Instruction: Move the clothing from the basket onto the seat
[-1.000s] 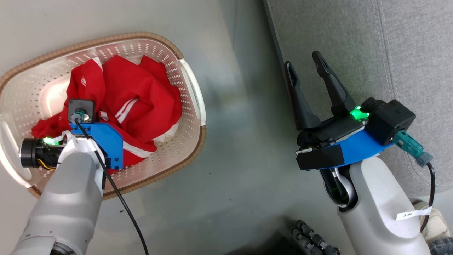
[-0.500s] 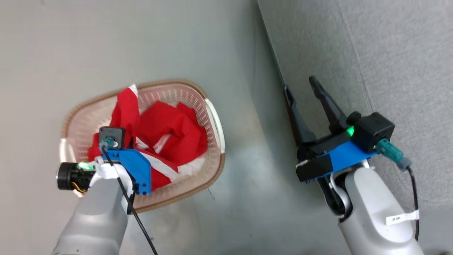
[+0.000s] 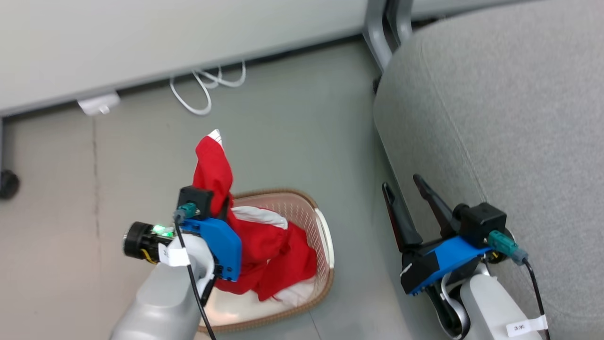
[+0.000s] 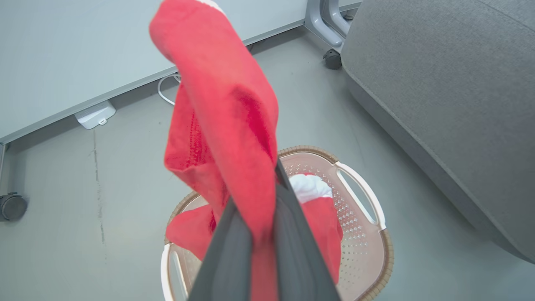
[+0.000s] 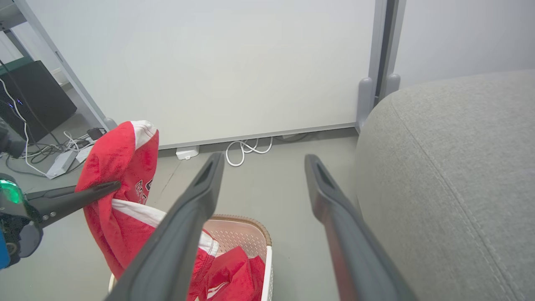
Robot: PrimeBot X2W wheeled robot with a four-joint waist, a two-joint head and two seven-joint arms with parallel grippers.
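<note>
My left gripper [image 3: 222, 200] is shut on a red garment with white trim [image 3: 214, 163] and holds it above the basket [image 3: 315, 218]. The cloth drapes over its fingers [image 4: 292, 242] and trails down into the basket. A second piece of red clothing [image 3: 288, 264] lies in the cream perforated basket with its brown rim [image 4: 378, 234]. The grey seat [image 3: 509, 118] rises to the right. My right gripper [image 3: 402, 184] hangs open and empty beside the seat's edge. The right wrist view looks past its spread fingers [image 5: 196, 196] at the held garment [image 5: 121, 167] and the left gripper [image 5: 113, 186].
A white panel wall runs along the far side, with a coiled white cable [image 3: 203, 89] and a white adapter [image 3: 99, 104] at its foot. A grey metal post [image 3: 382, 28] stands by the seat corner. A black caster [image 3: 7, 184] sits far left.
My left gripper has risen, pulling one red garment up out of the basket. The head camera has tilted up, so the whole scene has shifted. My right gripper stays open.
</note>
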